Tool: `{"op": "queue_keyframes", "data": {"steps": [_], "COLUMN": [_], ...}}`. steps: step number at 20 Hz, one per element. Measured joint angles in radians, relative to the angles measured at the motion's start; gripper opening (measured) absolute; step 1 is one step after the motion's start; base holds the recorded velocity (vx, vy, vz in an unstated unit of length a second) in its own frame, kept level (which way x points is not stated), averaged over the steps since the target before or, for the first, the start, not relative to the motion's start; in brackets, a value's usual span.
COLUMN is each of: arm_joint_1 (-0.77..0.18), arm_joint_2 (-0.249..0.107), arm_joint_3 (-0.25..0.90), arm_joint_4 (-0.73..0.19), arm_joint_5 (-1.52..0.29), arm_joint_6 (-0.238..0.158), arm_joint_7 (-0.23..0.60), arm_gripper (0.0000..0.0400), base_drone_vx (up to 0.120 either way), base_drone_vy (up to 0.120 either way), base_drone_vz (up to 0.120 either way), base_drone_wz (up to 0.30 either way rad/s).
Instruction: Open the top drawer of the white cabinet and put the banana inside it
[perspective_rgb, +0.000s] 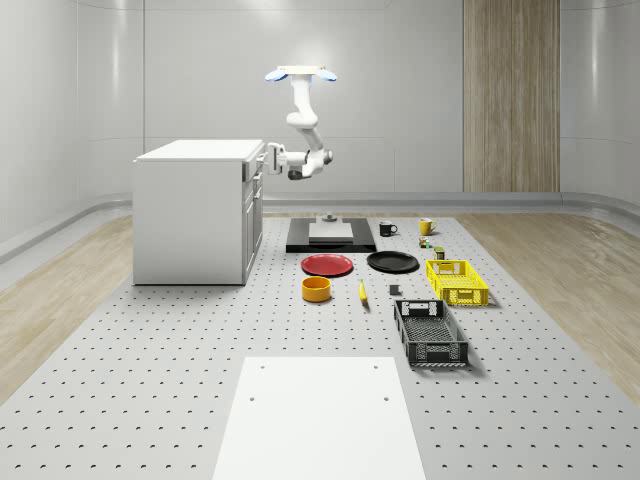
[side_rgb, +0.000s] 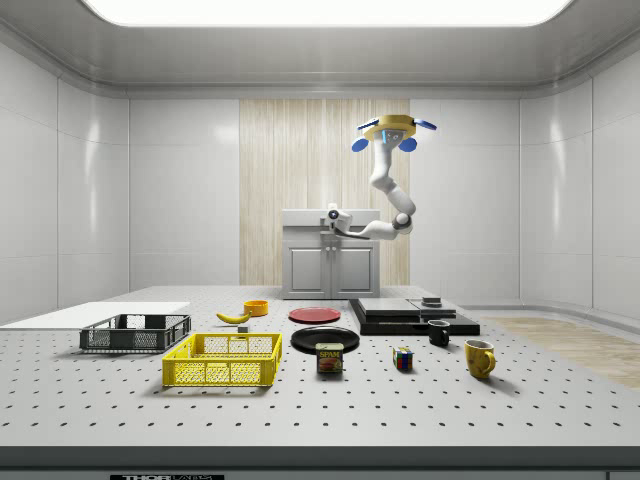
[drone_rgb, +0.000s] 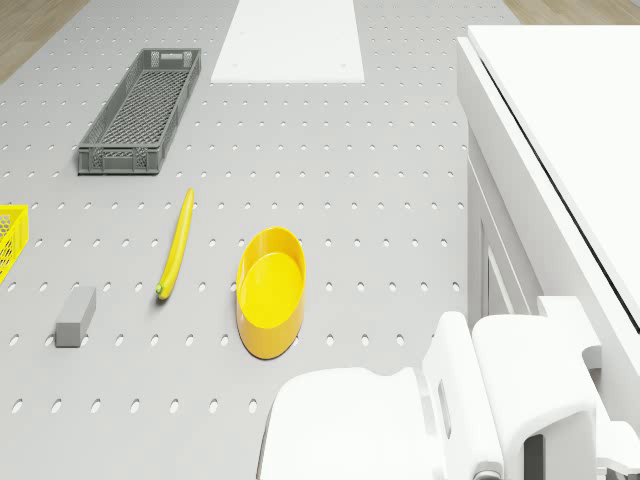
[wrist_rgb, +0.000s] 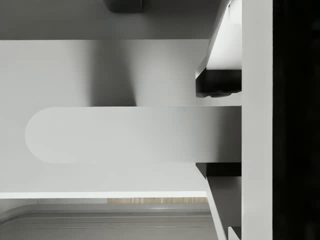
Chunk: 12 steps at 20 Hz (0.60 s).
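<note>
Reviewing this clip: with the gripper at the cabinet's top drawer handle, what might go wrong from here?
1. In the wrist view the fingers straddle the drawer handle near one end; an off-centre grip may slip as the hovering drone pulls.
2. The gripper sits close under the white cabinet top; drift could knock it against the edge.
3. The banana lies on the table beside the yellow bowl; a later pick might nudge the bowl.
</note>
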Motion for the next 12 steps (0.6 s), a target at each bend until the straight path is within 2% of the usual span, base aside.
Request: {"op": "queue_keyframes", "data": {"steps": [1, 2, 5, 6, 7, 8, 10, 12], "arm_joint_1": [-0.001, -0.006, -0.021, -0.026, -0.028, -0.031, -0.042, -0.052], "arm_joint_2": [-0.003, -0.006, -0.016, -0.023, -0.028, -0.023, -0.031, -0.039], "arm_joint_3": [-0.018, -0.025, -0.046, -0.050, -0.060, -0.072, -0.088, -0.106], "arm_joint_4": [-0.007, -0.009, -0.013, -0.009, -0.012, -0.018, -0.018, -0.017], "arm_joint_5": [-0.013, -0.016, -0.036, -0.050, -0.064, -0.063, -0.076, -0.097], "arm_joint_6": [-0.008, -0.017, -0.042, -0.048, -0.052, -0.062, -0.081, -0.099], "arm_joint_7": [-0.035, -0.034, -0.002, 0.032, 0.011, -0.020, -0.012, 0.009], "arm_gripper": [0.0180, 0.0164, 0.0159, 0.0187, 0.0198, 0.0177, 0.0149, 0.0148], "base_drone_vx": [0.000, 0.000, 0.000, 0.000, 0.000, 0.000, 0.000, 0.000], "base_drone_vy": [0.000, 0.000, 0.000, 0.000, 0.000, 0.000, 0.000, 0.000], "base_drone_vz": [0.000, 0.000, 0.000, 0.000, 0.000, 0.000, 0.000, 0.000], "base_drone_wz": [0.000, 0.000, 0.000, 0.000, 0.000, 0.000, 0.000, 0.000]}}
